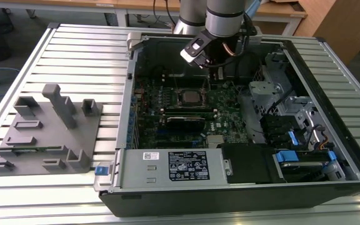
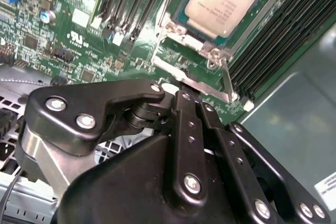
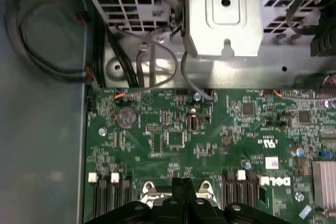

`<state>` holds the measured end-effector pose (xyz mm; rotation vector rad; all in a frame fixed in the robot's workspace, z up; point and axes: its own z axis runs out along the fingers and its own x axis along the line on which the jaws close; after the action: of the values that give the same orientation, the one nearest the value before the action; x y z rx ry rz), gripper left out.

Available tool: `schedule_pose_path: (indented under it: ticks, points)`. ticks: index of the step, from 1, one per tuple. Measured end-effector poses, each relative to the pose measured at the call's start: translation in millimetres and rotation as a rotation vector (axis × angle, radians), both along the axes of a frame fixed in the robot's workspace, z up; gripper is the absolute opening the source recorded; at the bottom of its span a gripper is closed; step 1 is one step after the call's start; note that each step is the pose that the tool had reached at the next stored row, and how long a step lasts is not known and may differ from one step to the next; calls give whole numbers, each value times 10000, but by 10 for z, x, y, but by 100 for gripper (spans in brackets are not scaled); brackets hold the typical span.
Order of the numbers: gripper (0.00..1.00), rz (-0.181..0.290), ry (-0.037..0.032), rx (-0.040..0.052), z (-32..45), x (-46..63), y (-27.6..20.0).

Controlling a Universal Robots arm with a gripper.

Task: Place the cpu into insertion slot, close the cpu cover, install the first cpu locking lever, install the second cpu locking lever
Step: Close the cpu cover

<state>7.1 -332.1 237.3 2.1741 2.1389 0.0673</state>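
Fingers (image 2: 185, 124) pressed together tip to tip, nothing seen between them. The gripper (image 2: 190, 97) hangs over the green motherboard (image 2: 79, 40) just beside a corner of the insertion slot (image 2: 184, 14); I cannot tell whether it touches. The first wrist view shows the gripper (image 3: 182, 182) with the same thin seam.

The cpu (image 2: 223, 3) lies flat in the slot, silver top up, square to the frame. Placing looks done. Judged: light, rigid, smooth-topped, delicate underneath. Any hold belongs on opposite edges, with no off-centre pressing.

The cpu cover (image 2: 169, 29) stands at one side of the chip. It appears raised, but I am not certain. Thin stiff plate, likely springy at its hinge.

A bright metal rod (image 2: 227, 80) runs by the slot's near corner, probably a locking lever. Hooked or free, cannot tell. Thin, slick, springy; best pushed near its free end.

Outward: long black memory slots (image 2: 283, 30) alongside, then the open computer case (image 1: 230, 204) on a slatted table (image 1: 73, 47).
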Motion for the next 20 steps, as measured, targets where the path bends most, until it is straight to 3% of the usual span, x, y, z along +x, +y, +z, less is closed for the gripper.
schedule_pose_path:
  ticks: [14, 20]
  points:
    - [10, -1, -11, -10, -4, -18, 0]
    - [10, 1, -11, -30, -18, -80, 0]
